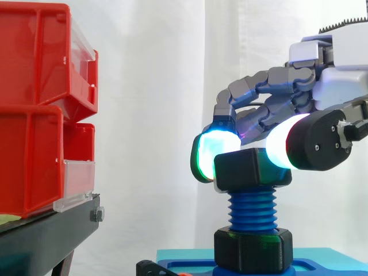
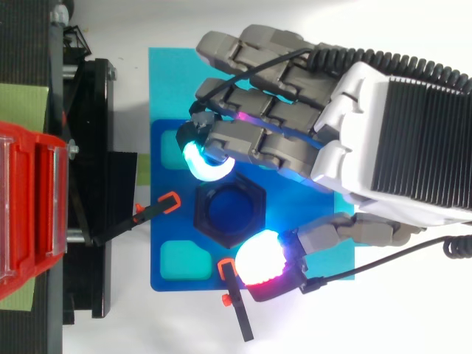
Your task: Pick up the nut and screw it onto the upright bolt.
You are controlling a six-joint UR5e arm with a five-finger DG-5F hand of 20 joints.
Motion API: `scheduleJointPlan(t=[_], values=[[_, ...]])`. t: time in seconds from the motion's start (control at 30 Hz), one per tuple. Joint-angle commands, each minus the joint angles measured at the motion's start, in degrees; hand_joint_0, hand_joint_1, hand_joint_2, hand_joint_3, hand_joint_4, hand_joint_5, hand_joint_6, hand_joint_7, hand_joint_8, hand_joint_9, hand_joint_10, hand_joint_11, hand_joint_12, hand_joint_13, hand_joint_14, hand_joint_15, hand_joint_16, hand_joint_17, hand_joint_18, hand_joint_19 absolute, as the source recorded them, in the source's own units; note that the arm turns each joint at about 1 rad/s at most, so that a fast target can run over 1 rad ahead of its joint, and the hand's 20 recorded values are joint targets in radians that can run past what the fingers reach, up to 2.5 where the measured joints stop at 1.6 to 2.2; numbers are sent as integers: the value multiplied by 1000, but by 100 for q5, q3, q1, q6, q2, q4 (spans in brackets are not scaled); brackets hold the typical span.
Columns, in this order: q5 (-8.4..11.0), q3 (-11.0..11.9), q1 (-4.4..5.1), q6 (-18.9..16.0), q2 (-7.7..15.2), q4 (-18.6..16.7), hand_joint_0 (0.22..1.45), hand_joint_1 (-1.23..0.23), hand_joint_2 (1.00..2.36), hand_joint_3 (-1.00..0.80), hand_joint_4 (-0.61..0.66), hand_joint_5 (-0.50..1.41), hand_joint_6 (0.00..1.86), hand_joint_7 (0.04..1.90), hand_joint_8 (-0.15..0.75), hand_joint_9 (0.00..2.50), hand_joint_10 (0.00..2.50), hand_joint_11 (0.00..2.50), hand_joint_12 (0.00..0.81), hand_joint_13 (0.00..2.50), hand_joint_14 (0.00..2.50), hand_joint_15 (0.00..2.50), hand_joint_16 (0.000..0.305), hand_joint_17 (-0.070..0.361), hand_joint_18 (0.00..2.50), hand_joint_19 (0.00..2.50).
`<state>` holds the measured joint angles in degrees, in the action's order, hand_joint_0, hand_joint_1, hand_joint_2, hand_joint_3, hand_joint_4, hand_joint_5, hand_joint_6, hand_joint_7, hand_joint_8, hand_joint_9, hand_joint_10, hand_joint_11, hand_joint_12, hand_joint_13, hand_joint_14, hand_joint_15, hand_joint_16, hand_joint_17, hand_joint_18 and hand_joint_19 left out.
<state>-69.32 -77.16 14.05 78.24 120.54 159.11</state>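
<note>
The blue bolt (image 1: pixel 253 208) stands upright on a blue plate (image 2: pixel 166 221), its long axis vertical and its free end pointing straight up. The black nut (image 1: pixel 253 168) sits slightly tilted on the very top of it, its bore nearly in line with the bolt. The hand (image 1: pixel 276 109) comes in from the right and grasps the nut: a curled fingertip (image 1: pixel 215 152) glowing cyan-green presses on its left side, and the thumb pad (image 1: pixel 279 146), glowing white, presses on its right. The side view shows several turns of bare thread below the nut and, under them, a black hex collar (image 1: pixel 253 248) at the foot of the bolt. The top view shows the nut's six-sided outline (image 2: pixel 228 209) with the bolt's blue end showing in its hole, and the two pads set across from each other, one at the upper left and one at the lower right of the hexagon. To the left are red bins (image 1: pixel 34 69) stacked on a black stand (image 1: pixel 46 233), well apart from the bolt.
</note>
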Motion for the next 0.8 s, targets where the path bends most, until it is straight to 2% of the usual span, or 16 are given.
scheduleJointPlan(t=[0.0, 0.4, 0.77], values=[[-3, 0, 10, 7, 5, -3, 500, -628, 1000, -500, 263, -202, 503, 1068, 283, 483, 0, 1, 316, 414, 0, 0, 38, 85, 293, 0], [-12, 0, 10, 7, -4, -3, 489, -635, 1000, -500, 258, -205, 503, 1060, 283, 474, 0, 4, 324, 390, 0, 0, 39, 88, 274, 0], [-135, 0, -17, 7, -4, 23, 487, -642, 1000, -500, 256, -206, 503, 1053, 281, 465, 0, 2, 323, 379, 0, 0, 39, 89, 267, 0]])
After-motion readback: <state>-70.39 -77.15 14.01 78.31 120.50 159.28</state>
